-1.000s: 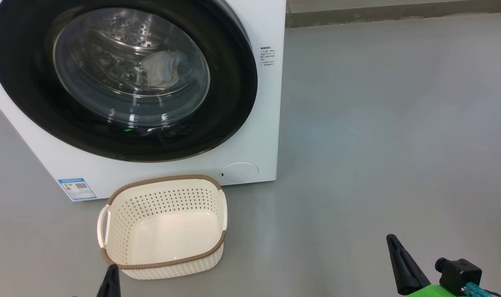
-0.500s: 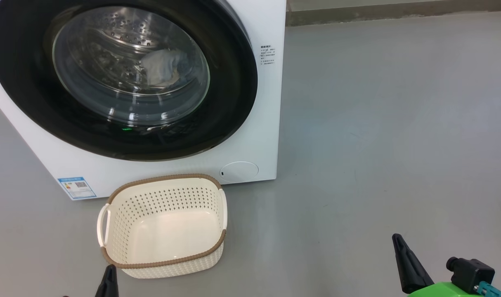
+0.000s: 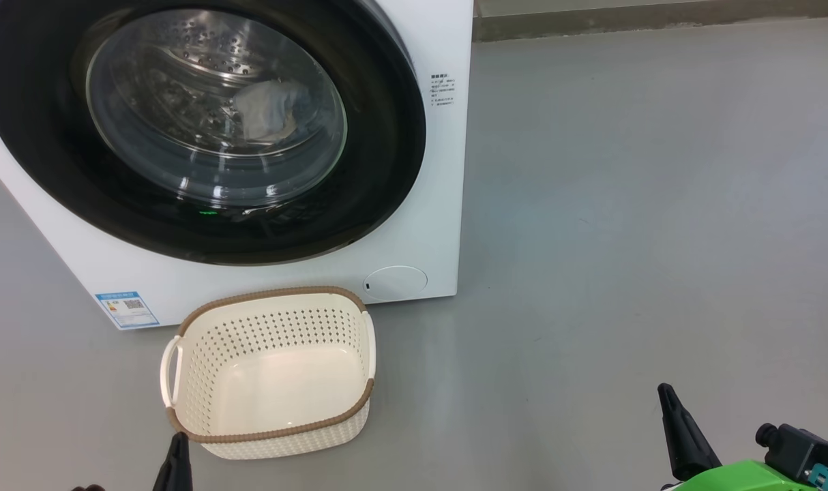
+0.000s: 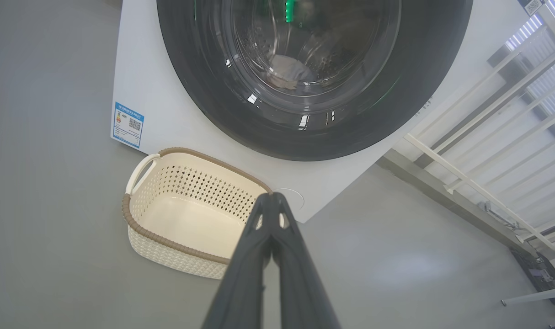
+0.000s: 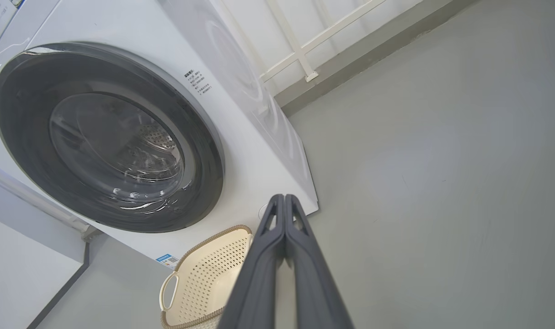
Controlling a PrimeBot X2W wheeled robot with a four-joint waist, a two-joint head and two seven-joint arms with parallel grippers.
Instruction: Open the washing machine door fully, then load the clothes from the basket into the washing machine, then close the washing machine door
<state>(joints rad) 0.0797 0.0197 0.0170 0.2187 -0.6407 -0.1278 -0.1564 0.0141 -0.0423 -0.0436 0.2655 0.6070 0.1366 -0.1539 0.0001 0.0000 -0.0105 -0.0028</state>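
**Desk:** Where do things sit on your screen?

**Me:** The washing machine door (image 3: 216, 116) lies flush against the washing machine (image 3: 448, 204), far and to the left. I can see a pale bundle of clothes (image 3: 267, 112) through the glass. The basket (image 3: 277, 294) stands on the floor (image 3: 625, 239) just in front of the machine, with nothing in it.

**Desk:** And the grippers?

**Me:** The left gripper (image 3: 175, 464) is low and near, just beside the basket's near rim. The right gripper (image 3: 683, 436) is near and to the right, well apart from everything. Both have their jaws pressed together on nothing.

**Desk:** What could bite us from here?

**Me:** I can't tell whether the latch has caught. If the door is only resting on the seal, it may drift open and I'd count the job done too early. Also, the left fingertip is so close to the basket that a careless swing would shove or tip it
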